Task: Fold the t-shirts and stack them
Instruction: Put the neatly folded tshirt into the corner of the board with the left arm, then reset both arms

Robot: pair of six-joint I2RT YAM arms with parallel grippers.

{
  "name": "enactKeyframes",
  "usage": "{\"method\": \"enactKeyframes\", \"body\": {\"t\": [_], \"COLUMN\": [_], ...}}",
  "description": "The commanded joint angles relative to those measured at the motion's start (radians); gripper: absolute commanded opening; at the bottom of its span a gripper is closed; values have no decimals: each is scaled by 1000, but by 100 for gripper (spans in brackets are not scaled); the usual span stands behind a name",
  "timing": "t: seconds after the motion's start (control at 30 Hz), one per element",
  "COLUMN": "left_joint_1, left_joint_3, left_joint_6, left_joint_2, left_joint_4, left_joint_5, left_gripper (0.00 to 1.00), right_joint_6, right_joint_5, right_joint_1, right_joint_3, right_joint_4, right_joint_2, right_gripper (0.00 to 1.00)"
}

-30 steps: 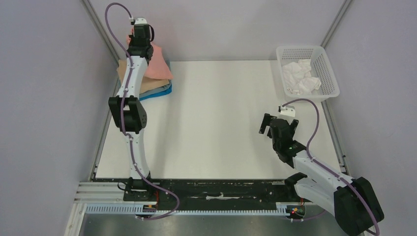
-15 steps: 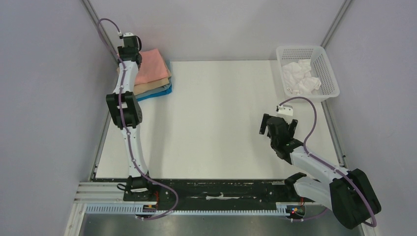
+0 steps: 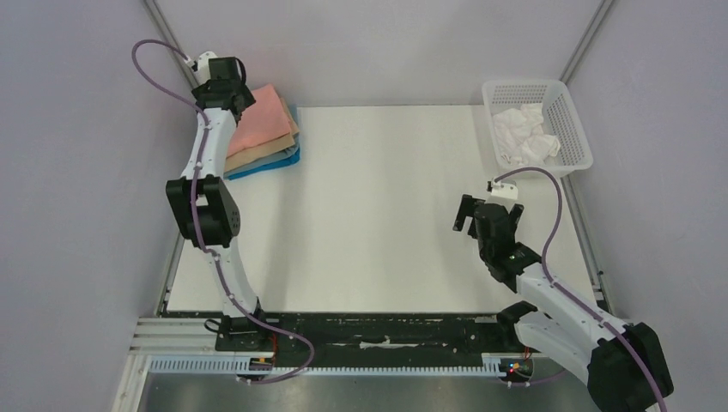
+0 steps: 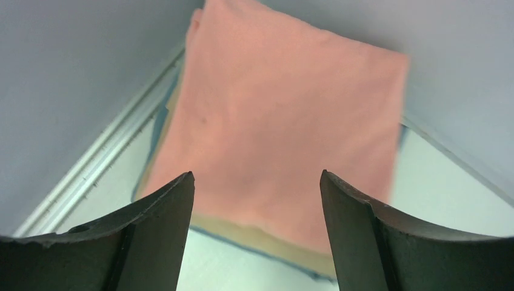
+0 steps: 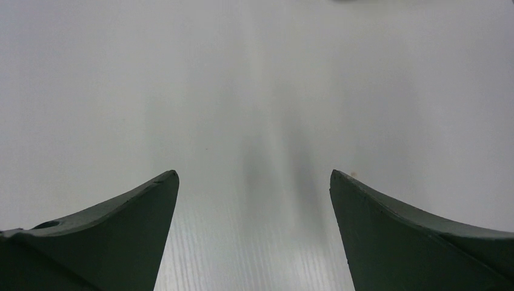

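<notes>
White tabletop [image 3: 369, 215], far corner: left pincer [image 4: 257, 176], jaws wide and empty, has pulled back; folded salmon-pink cloth tee [image 4: 285, 121] lies stacked just ahead.

Salmon-pink tee [image 4: 285, 121]; tan tee [image 3: 262, 155]; blue tee [image 3: 263, 167] — white mesh basket [image 3: 573, 118]; white table [image 3: 369, 215]

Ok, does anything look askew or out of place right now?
Only slightly: the folded salmon-pink t-shirt lies a bit off-square on those beneath, so edges of the tan t-shirt and bright blue t-shirt peek out on its near side. Nothing looks spilled or damaged.
</notes>
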Motion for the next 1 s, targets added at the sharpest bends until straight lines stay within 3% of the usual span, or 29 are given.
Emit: {"method": "enactKeyframes", "body": {"t": [0.0, 0.17, 0.53, 0.73, 0.97], "left_joint_1": [-116, -274, -656, -665, -666], "left_joint_3": [-192, -588, -1434, -1609, -1618], "left_joint_6": [-185, -129, -232, -265, -254], "left_joint_2": [-286, -560, -1202, -1423, -1455], "left_joint_4": [59, 203, 377, 362, 356], "left_joint_5": [109, 97, 139, 145, 137], "left_gripper": [81, 82, 83, 83, 84], "right_joint_6": [-26, 1, 67, 67, 66], "right_joint_5": [-95, -146, -198, -182, -168], "right_joint_1": [-3, -4, -4, -3, -4], "right_joint_3": [-29, -98, -227, -255, -272], "right_joint_4": [5, -26, -18, 6, 14], "right_joint_2": [-100, -242, -439, -474, -504], "right_gripper": [98, 98, 98, 98, 98]}}
